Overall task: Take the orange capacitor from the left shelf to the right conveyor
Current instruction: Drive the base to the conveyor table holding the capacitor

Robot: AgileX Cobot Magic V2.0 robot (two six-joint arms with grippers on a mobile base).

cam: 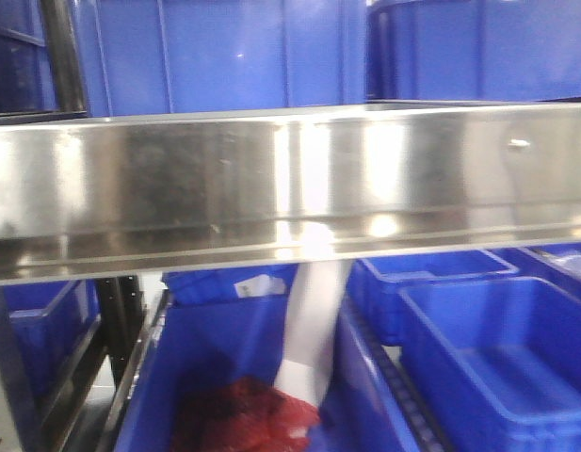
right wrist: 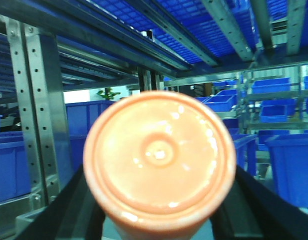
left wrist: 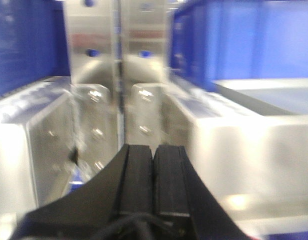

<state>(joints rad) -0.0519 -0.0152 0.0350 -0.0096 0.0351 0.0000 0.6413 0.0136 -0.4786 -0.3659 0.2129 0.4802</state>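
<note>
Here, the left pincer is closed: its two black fingers lie pressed together with no gap and nothing between them. Ahead of it are shiny steel walls, too blurred to make out in detail, with blue crates to either side.

In the front view, the shelf runs across the whole picture, and its tall reflective lip fills the middle band. A dark post stands above it at the left, in front of large blue bins. Below the lip sits a row of lower bins. The one left of centre holds something red, and a blurred white strip hangs down just to the right of it. The bins further right look bare inside.

In the right wrist view, the capacitor is seen end-on, and its round orange face fills the centre. The right pincer holds it, with dark fingers showing at both lower sides of the can. Behind it, a perforated steel upright stands at the left, rack beams cross overhead, and more crates sit at the right.
</note>
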